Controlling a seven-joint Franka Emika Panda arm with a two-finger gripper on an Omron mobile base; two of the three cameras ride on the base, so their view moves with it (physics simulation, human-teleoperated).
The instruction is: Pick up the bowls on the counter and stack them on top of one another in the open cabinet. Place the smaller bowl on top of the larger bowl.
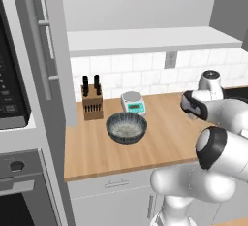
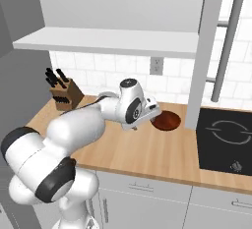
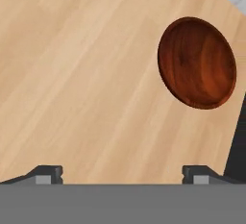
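Two dark fingertips of the jaws (image 3: 122,172) stand wide apart and empty over the light wooden worktop (image 3: 72,74), the small round reddish-brown wooden bowl (image 3: 197,63) lying ahead and to their right in the hand view, while the wide ribbed dark grey bowl (image 1: 126,127) sits well apart, near the knife block.

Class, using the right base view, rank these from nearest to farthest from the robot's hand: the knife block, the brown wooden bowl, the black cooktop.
1. Brown wooden bowl: on the counter, right beside the hand.
2. Black cooktop: farther right, past the tall grey door.
3. Knife block: far left, by the tiled wall.
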